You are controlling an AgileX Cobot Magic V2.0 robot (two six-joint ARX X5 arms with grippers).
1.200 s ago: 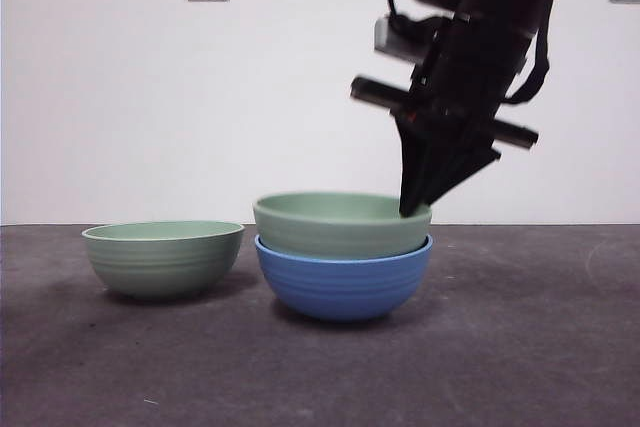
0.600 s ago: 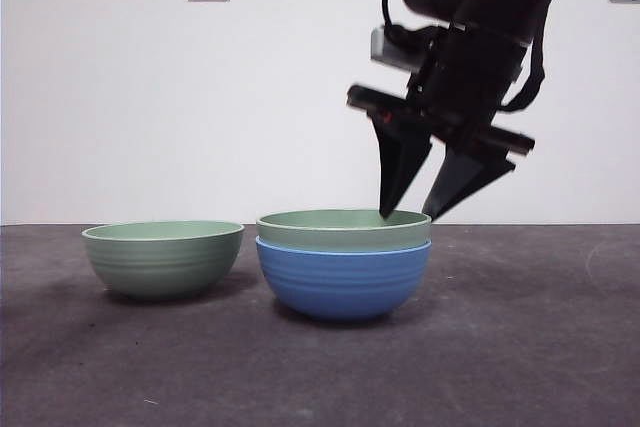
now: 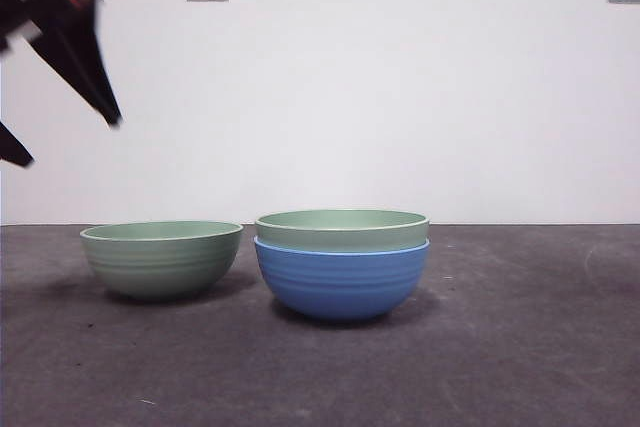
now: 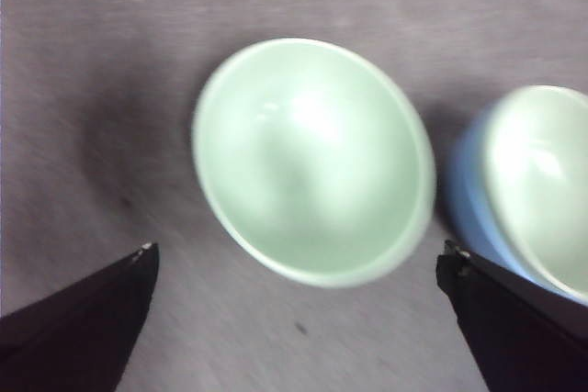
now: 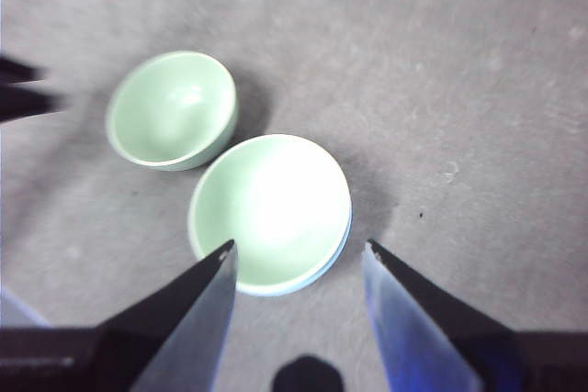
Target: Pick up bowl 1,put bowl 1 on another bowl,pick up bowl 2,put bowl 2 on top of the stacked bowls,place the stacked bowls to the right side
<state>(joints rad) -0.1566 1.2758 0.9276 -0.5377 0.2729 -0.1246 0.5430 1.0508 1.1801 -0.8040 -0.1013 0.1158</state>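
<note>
One green bowl (image 3: pixel 341 229) is seen nested in the blue bowl (image 3: pixel 341 282) mid-table, with the second green bowl (image 3: pixel 161 258) parked on the table just beside it at 9 o'clock, not touching. The left gripper (image 3: pixel 55 97) is spread wide, empty, up at 10 o'clock above the lone bowl. The right gripper (image 5: pixel 296 259) is held high overhead, released, nothing gripped.
</note>
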